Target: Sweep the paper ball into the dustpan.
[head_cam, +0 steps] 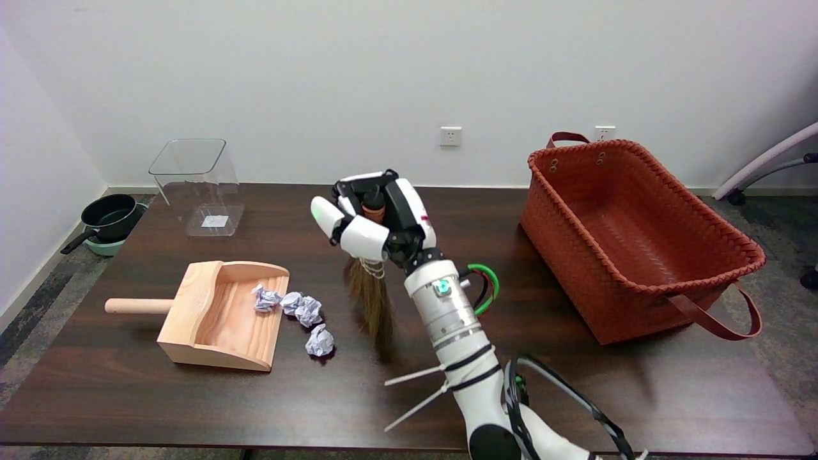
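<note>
A wooden dustpan (211, 332) lies on the dark table with its open mouth facing right. One crumpled paper ball (266, 298) sits just inside its mouth. Two more paper balls (304, 308) lie right at the mouth, and another paper ball (319, 340) rests a little further right on the table. My right hand (377, 220) grips the handle of a small straw broom (370, 300), held upright with its bristles hanging down to the table, just right of the balls.
A clear plastic bin (199, 185) stands at the back left. A large orange woven basket (639, 243) fills the right side. A black pan (108, 220) sits off the table's left edge.
</note>
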{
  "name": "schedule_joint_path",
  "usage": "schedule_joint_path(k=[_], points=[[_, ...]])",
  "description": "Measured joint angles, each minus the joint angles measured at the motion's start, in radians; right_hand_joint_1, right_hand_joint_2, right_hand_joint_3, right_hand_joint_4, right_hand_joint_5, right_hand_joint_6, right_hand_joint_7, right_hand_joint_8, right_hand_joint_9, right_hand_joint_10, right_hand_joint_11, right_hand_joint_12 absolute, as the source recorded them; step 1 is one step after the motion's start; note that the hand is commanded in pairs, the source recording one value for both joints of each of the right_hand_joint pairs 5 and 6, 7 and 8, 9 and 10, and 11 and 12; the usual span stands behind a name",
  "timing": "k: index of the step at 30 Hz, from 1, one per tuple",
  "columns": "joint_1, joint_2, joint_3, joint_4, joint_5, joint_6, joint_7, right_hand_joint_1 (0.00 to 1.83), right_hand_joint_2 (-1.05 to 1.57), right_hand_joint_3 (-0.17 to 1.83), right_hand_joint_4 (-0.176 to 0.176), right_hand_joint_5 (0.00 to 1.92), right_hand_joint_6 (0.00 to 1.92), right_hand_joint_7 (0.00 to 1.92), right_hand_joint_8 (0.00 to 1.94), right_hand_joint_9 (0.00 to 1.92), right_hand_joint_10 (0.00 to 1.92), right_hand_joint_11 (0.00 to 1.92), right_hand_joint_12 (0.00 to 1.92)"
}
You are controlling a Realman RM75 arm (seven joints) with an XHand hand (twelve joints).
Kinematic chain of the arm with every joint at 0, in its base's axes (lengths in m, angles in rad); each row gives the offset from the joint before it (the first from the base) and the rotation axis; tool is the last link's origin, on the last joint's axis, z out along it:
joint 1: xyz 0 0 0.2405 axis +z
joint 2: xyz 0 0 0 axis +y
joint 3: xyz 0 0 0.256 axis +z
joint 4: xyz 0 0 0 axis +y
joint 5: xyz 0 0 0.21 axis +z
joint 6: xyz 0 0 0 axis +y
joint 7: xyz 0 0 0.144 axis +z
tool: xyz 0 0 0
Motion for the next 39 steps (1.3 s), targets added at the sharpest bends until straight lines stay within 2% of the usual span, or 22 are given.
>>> schedule_joint_path(k=[9,23,39], points=[[-0.039,-0.04,-0.002,0.021,-0.054,-0.018,-0.001,1.16,1.57,0.49,0.0,1.92,1.92,1.92,1.92,1.9,1.9,1.87,1.87],[0.004,-0.096,-0.046,0.13,-0.108,-0.002,-0.001,1.15,1.57,0.48,0.0,1.92,1.92,1.92,1.92,1.9,1.9,1.87,1.87],[0.223,-0.186,-0.089,0.329,-0.122,0.068,0.0,1.15,1.57,0.47,0.0,1.92,1.92,1.92,1.92,1.9,1.9,1.87,1.87]])
